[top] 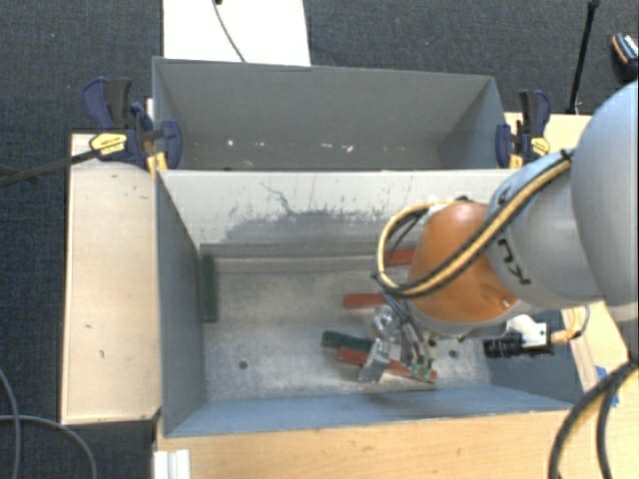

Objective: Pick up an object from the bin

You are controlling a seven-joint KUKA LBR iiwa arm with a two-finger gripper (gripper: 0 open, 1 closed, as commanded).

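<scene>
My gripper [382, 362] reaches down near the bin's front wall, right of the middle. Its metal fingers sit in a small cluster of flat sticks. A dark green stick [337, 340] lies just left of the fingers. A red stick [351, 356] lies under them, and a red and green piece [417, 371] lies just to their right. Another red-orange stick [361, 300] lies a little farther back. Whether anything sits between the fingers is hidden.
A dark green bar [208, 287] leans against the bin's left wall. The arm with its orange cover and cables hangs over the right part of the bin floor. A red piece [399, 257] peeks out behind the cover.
</scene>
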